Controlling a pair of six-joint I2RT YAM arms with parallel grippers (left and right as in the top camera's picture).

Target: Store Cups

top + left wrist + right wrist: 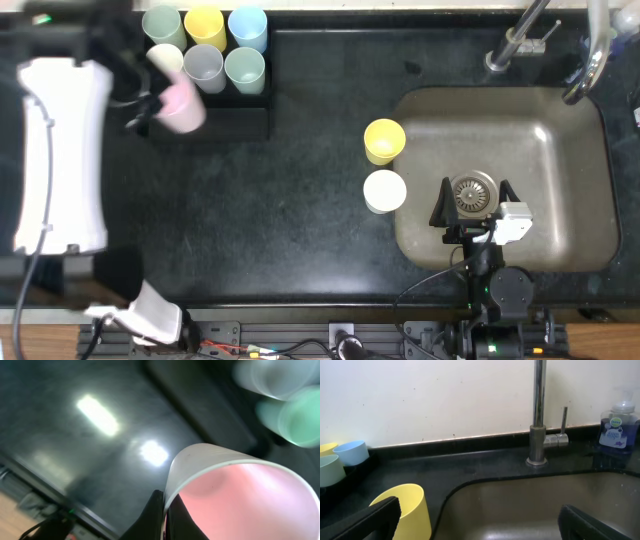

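My left gripper (152, 102) is shut on the wall of a pink cup (181, 104), holding it tilted at the left end of the black tray (235, 122). In the left wrist view the pink cup (240, 495) has its rim pinched by the gripper (167, 521), with a grey cup (270, 377) and a mint cup (300, 417) beyond. Several cups stand in the tray, among them a yellow one (205, 25) and a blue one (247, 25). A yellow cup (384, 140) and a white cup (384, 190) stand on the counter beside the sink. My right gripper (473, 202) hangs open over the sink.
The steel sink (560, 150) takes up the right side, with a faucet (538, 415) and a soap bottle (617, 425) behind it. The right wrist view has the loose yellow cup (405, 507) close by on the dark counter (300, 220).
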